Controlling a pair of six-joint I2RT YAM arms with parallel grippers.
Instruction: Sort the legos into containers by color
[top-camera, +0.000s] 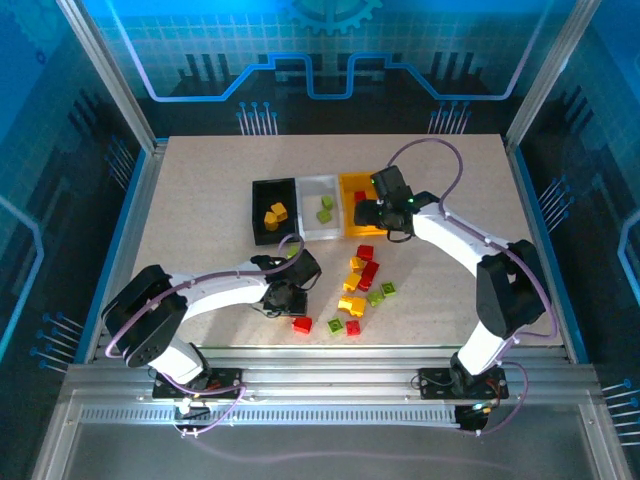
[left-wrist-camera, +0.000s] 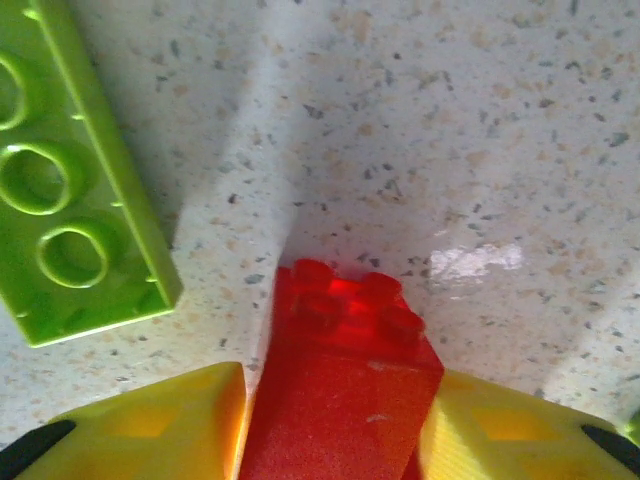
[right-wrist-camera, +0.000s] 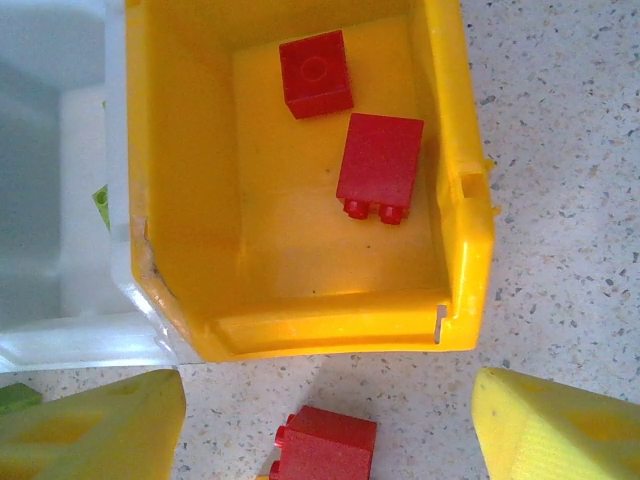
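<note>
While the right gripper (right-wrist-camera: 325, 425) hangs spread wide just on the near side of the yellow-orange bin (right-wrist-camera: 455, 200), two red legos (right-wrist-camera: 378, 165) lie inside that bin. A loose red lego (right-wrist-camera: 325, 445) sits on the table (right-wrist-camera: 560, 120) between its fingers. Well to the near left of the bin, the left gripper (left-wrist-camera: 340, 405) is closing on a red brick (left-wrist-camera: 345, 370), with a lime green brick (left-wrist-camera: 70, 200) lying beside it. Scattered legos (top-camera: 362, 285) lie just nearward of the bin.

Brightly, evenly lit from above. Soft-shadowed above the red brick (left-wrist-camera: 340, 400), with white glare just right of it; blurred at the near edge below it.
</note>
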